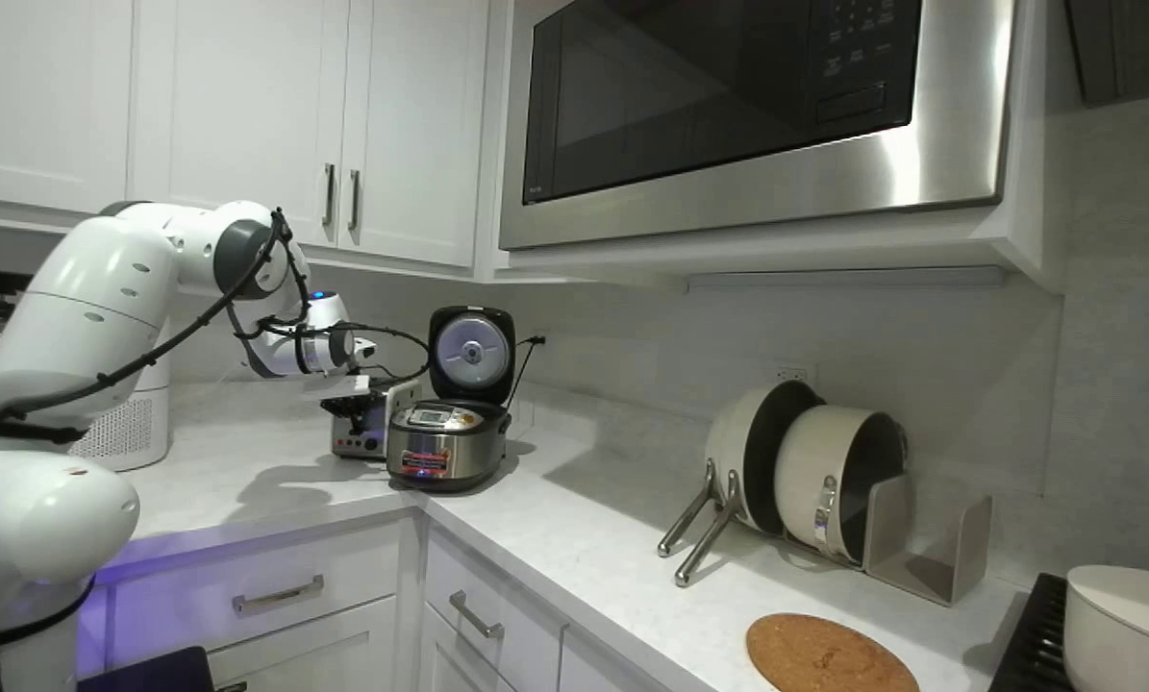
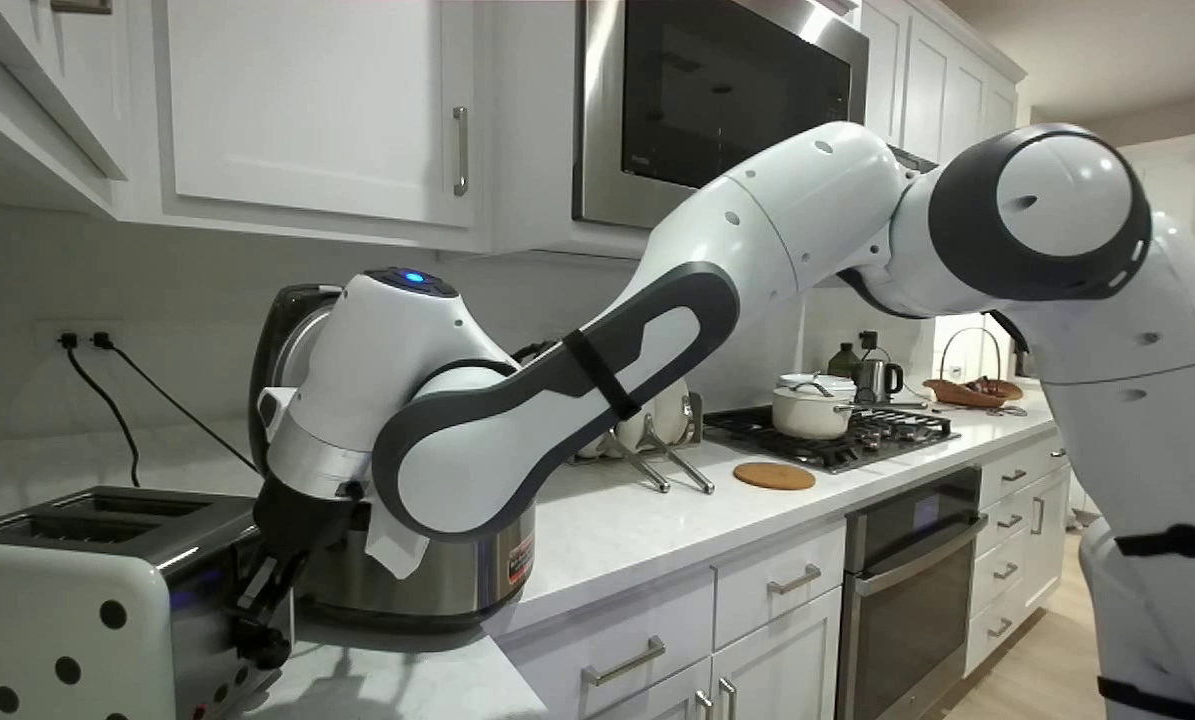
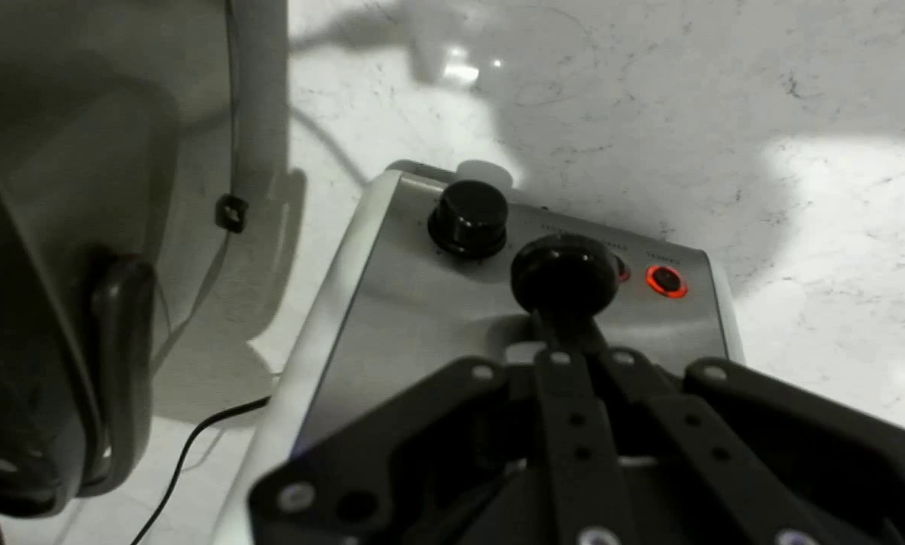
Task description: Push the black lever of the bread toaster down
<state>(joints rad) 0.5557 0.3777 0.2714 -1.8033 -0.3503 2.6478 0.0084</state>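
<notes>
Here, closed jaws touch the black lever (image 3: 564, 272).

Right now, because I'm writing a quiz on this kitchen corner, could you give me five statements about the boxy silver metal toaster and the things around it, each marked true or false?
1. The boxy silver metal toaster has a white side with black dots. True.
2. The black claw is spread wide open. False: in the wrist view the claw is closed, right by the black round-ended lever; whether they touch I cannot tell.
3. A round black button on the toaster's silver face is ringed by red light. True.
4. The black lid of the round silver metal cooker is shut. False: the lid stands open.
5. A round brown cork-like mat lies flat on the white counter. True.
</notes>
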